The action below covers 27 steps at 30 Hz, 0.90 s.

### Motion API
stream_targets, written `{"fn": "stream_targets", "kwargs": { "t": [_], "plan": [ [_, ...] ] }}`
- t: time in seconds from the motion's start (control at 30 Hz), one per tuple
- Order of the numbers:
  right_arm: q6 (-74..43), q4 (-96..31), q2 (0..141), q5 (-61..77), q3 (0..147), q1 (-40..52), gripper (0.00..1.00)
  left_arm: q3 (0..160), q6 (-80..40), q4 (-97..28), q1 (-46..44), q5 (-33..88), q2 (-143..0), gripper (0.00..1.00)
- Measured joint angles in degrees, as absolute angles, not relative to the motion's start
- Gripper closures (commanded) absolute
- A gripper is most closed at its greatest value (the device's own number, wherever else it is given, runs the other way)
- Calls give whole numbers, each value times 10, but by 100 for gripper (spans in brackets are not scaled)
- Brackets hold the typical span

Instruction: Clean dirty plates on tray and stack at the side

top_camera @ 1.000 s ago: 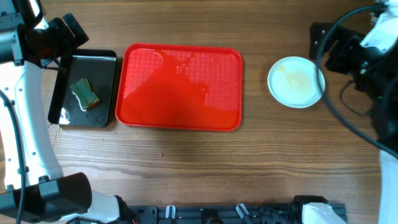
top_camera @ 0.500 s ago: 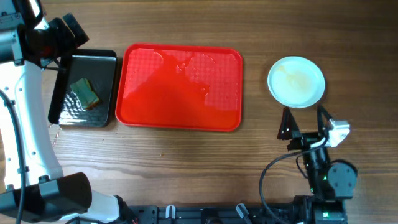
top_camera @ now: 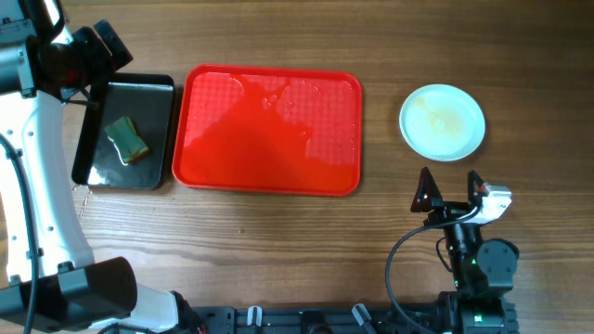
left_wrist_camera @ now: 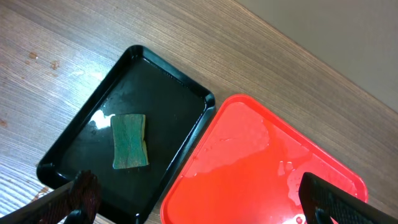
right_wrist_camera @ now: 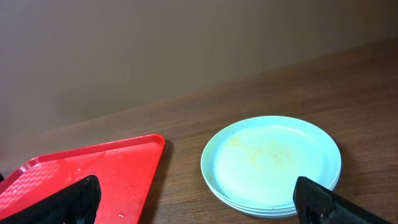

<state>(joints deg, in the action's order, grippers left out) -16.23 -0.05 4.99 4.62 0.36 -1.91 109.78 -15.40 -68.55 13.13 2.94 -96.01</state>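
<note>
The plates (top_camera: 442, 122) are stacked on the wood to the right of the red tray (top_camera: 271, 130). The tray holds no plates and is wet with droplets. In the right wrist view the stack (right_wrist_camera: 271, 163) shows three rims, and the top plate carries a faint yellowish smear. My right gripper (top_camera: 452, 190) is open and empty, just on the near side of the stack, pointing at it; it also shows in its wrist view (right_wrist_camera: 199, 202). My left gripper (left_wrist_camera: 202, 205) is open wide and empty, above the far end of the black tray.
A smaller black tray (top_camera: 153, 102) with a green sponge (top_camera: 127, 139) stands left of the red tray; the left wrist view also shows the sponge (left_wrist_camera: 130, 141). The left arm's white links run along the table's left edge. The right arm's base and cable sit at the front right.
My right arm has swung from the far right corner down to the near side of the plate stack, fingers open. The left arm, trays and plates have not moved.
</note>
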Motion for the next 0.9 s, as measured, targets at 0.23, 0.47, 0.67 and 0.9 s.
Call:
{"fn": "stream_targets", "kwargs": {
  "t": [0.23, 0.47, 0.67, 0.9],
  "plan": [
    [-162, -1, 50, 46, 4, -19, 0, 1098, -154, -686, 131, 29, -960, 0],
    [-162, -1, 50, 46, 4, -19, 0, 1073, -154, -656, 128, 16, -947, 0],
    [-162, 0, 49, 44, 4, -19, 0, 738, -142, -356, 77, 15, -698, 0],
    [-163, 0, 48, 44, 4, -19, 0, 225, -134, -62, 76, 17, -324, 0]
  ]
}}
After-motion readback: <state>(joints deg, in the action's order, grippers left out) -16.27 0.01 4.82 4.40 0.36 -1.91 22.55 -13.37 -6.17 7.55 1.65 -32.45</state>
